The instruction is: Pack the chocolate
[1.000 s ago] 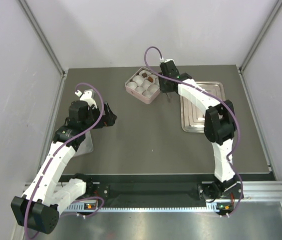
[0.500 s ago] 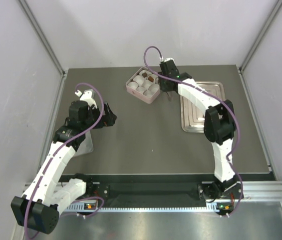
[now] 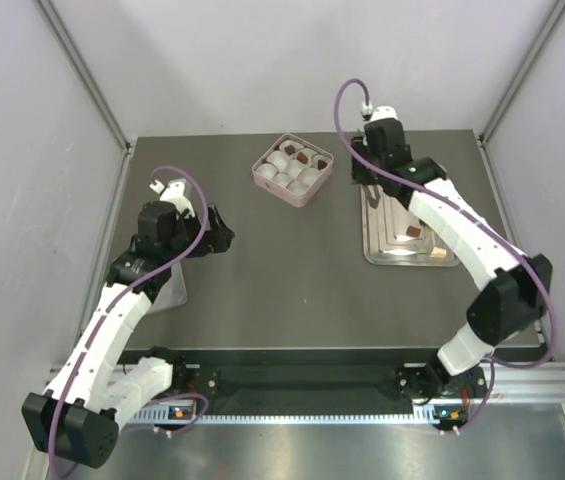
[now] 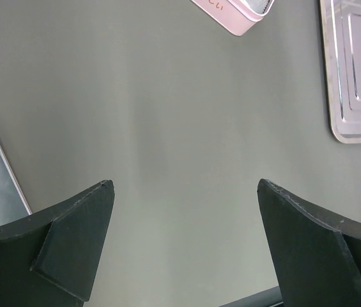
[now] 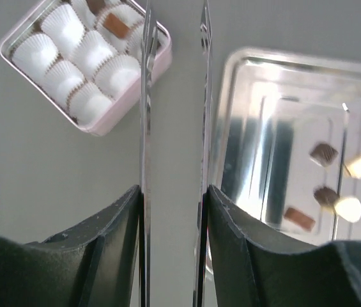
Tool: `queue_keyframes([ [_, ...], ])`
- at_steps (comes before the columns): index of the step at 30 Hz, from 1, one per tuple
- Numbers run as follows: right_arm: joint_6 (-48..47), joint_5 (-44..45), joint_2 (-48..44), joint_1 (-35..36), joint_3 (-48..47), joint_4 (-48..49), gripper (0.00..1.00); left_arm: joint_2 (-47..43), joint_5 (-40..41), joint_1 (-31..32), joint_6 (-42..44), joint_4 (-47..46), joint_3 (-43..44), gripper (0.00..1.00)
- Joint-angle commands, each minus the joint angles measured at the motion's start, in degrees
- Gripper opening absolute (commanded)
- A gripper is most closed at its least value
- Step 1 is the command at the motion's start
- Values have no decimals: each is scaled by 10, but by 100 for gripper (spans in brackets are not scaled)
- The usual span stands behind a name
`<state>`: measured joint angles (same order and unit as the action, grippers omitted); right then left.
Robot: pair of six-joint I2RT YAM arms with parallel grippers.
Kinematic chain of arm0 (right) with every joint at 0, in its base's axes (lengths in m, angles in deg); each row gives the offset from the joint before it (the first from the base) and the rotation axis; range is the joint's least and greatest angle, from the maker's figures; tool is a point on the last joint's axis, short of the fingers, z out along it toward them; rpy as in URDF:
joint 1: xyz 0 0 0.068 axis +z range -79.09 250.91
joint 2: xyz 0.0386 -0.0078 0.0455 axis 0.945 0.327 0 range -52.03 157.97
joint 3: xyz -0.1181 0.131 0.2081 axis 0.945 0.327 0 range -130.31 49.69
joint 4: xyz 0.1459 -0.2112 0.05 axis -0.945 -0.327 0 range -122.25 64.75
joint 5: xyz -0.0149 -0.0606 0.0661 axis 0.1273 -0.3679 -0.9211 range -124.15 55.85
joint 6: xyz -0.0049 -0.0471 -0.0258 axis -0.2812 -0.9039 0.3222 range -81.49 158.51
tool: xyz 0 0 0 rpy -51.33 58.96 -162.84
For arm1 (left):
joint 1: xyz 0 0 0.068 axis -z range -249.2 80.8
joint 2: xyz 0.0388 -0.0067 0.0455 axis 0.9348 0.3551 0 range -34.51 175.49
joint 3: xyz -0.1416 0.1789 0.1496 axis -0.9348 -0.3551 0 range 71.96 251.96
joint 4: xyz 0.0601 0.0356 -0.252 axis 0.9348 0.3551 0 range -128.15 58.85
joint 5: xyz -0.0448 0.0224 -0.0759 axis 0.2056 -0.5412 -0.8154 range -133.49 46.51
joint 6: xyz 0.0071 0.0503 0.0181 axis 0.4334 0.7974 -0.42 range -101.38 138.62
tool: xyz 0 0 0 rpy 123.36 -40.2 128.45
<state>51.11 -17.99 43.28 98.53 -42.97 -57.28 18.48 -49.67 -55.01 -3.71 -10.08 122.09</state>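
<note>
**Chocolate split between tray and box, both pincers empty**

The right pincer [image 3: 368, 183] hangs over the far-left corner of the steel tray [image 5: 359, 77], between the tray and the pink box [image 5: 113, 121]. Two thin metal blades [image 5: 145, 96] run forward along the inner faces of its fingers. They stand a little apart and nothing sits between them, so this pincer is parted and grips no piece. I cannot tell whether the blades are fixed to the fingers or are a separate tool.

Most of the chocolate [image 5: 324, 153] lies loose on the tray. In the right wrist view it is off to the right of the blades and clear of them: two dark pieces, two cream ones and a brown bar, all toward the tray's near-right part. Three more brown pieces rest in the white paper cups [image 5: 78, 48] at the far side of the box. One of these [image 5: 115, 24] is just beside the left blade, and the other cups in view hold nothing.

The left pincer [image 4: 185, 192] hovers wide open over bare worktop [image 3: 262, 270], well apart from the box and the tray. From its wrist view the tray pieces show only at the far right edge.
</note>
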Motion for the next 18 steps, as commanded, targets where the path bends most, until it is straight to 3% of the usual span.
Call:
queue_keyframes([
  [1,21,12,-79,-18,72,-10,43,-11,3,1,7,-26,1,99],
  [11,66,-15,-202,-99,244,-80,44,-11,-2,1,6,-28,1,99],
  [18,88,-17,-252,-114,337,-93,44,-10,-6,1,6,-28,1,99],
])
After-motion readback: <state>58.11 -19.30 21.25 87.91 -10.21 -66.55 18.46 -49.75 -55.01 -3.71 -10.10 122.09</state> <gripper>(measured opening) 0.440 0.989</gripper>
